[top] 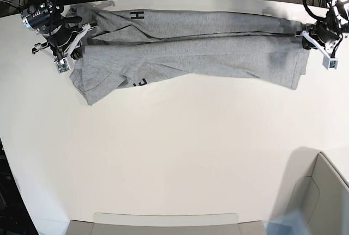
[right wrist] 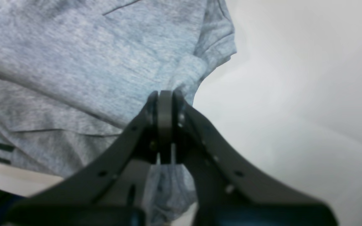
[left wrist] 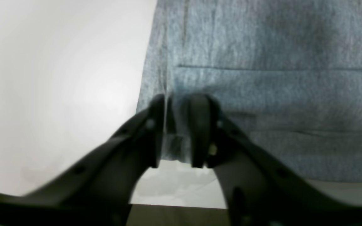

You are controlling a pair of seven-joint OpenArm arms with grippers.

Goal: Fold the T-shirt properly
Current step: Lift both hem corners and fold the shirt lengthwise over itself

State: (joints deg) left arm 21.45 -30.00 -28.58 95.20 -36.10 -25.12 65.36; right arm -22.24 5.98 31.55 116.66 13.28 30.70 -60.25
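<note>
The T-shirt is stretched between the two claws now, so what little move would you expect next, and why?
Probably the right gripper lets go too. It is clamped on the T-shirt at one end, while the left gripper at the other end has its jaws parted around the hem, and the shirt lies folded lengthwise on the table.

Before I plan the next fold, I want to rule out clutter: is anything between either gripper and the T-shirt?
Nothing visible. The right gripper is pinched shut on the T-shirt at its sleeve end. The left gripper stands at the shirt's opposite edge with cloth between its parted jaws. Only bare white table surrounds the shirt.
</note>
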